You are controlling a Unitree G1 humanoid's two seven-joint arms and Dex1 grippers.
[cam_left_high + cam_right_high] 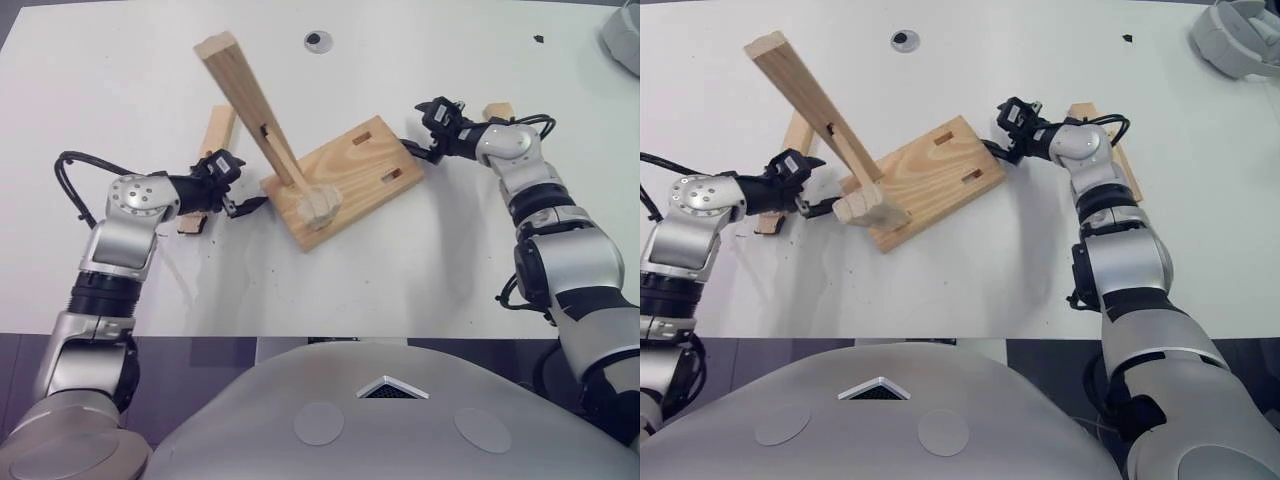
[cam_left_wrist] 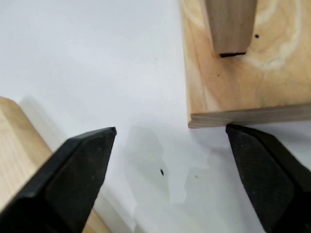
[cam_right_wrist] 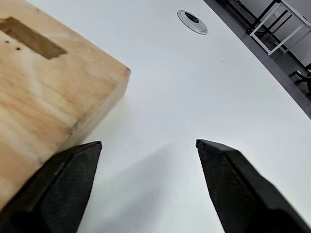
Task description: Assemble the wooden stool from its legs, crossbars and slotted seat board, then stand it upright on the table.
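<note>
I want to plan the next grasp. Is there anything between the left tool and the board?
Nothing visible does. The left tool is open, and only bare table lies between it and the board. A loose leg lies on the tool's far side, away from the board.

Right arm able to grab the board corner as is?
Not as is: the right pincer is open right beside the board corner, with only bare table between them.
</note>
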